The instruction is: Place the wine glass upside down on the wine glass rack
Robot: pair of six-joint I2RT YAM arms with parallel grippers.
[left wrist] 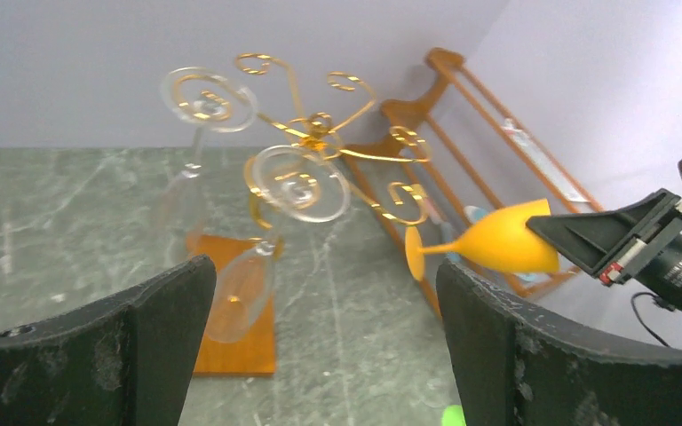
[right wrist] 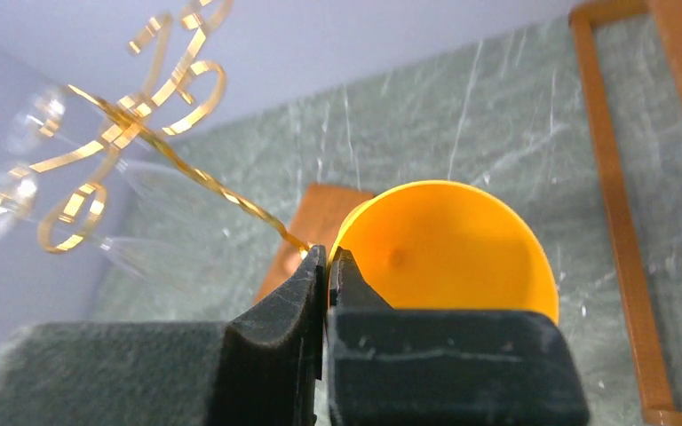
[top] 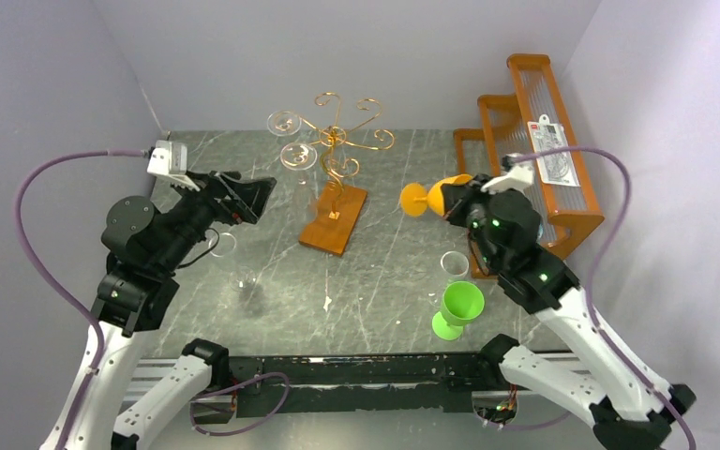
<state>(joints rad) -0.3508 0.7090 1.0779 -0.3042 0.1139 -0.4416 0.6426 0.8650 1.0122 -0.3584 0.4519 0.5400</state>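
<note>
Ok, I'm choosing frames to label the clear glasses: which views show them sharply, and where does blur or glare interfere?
Top external: sharp, but the clear glasses on the wine glass rack look faint against the background. Left wrist: clearest, feet fairly crisp with small glints. Right wrist: rack and glasses blurred at left; the orange wine glass in the right tool fills the centre.

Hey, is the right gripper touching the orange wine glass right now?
Touching. The left wrist view shows the right gripper clamped on the bowl rim of the orange wine glass, holding it sideways in mid-air.
</note>
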